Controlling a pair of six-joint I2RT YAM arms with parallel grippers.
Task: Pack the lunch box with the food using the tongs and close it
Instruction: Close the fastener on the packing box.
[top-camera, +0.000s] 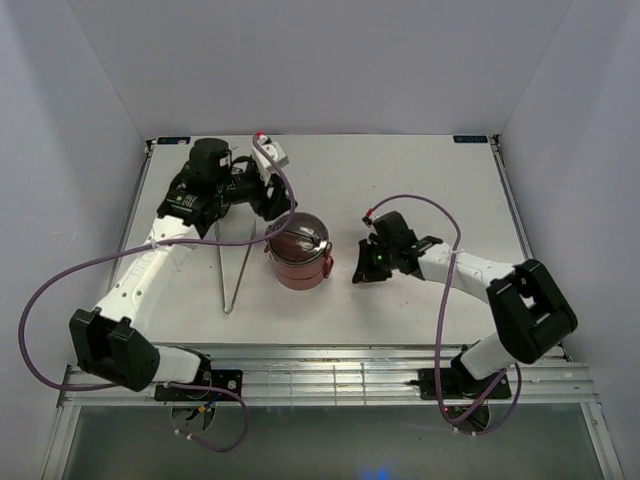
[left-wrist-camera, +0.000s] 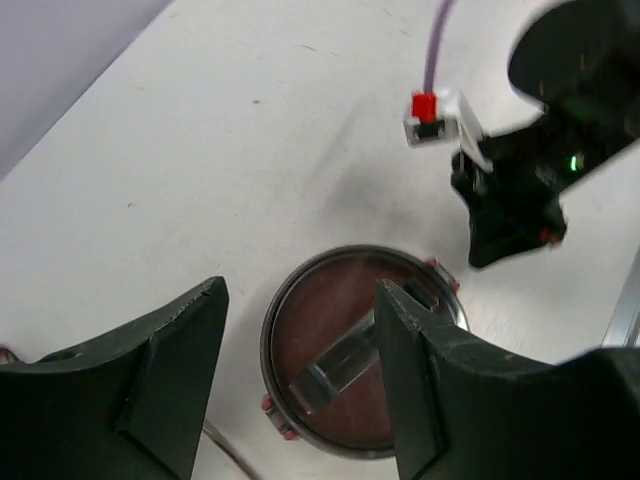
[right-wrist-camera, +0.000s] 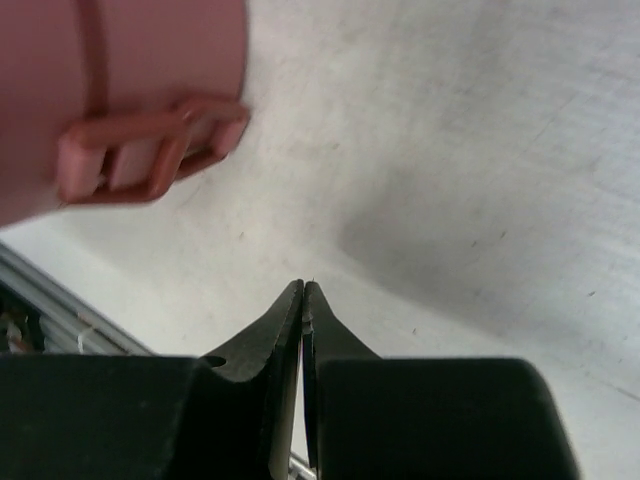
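The left gripper (left-wrist-camera: 300, 290) is hovering wide open and gripping nothing, directly above the closed lunch box (left-wrist-camera: 330, 325), whose round top and strip handle (left-wrist-camera: 340, 365) are showing between its two sides. The right gripper (right-wrist-camera: 303, 292) is sitting pressed fully together and empty, low over the bare tabletop (right-wrist-camera: 480, 150) just right of the lunch box, whose dark-red wall and side handle (right-wrist-camera: 150, 150) are lying near its tips but apart from them. The tongs (top-camera: 223, 270) are lying flat on the tabletop just left of the lunch box, their joined end pointing toward the arm bases.
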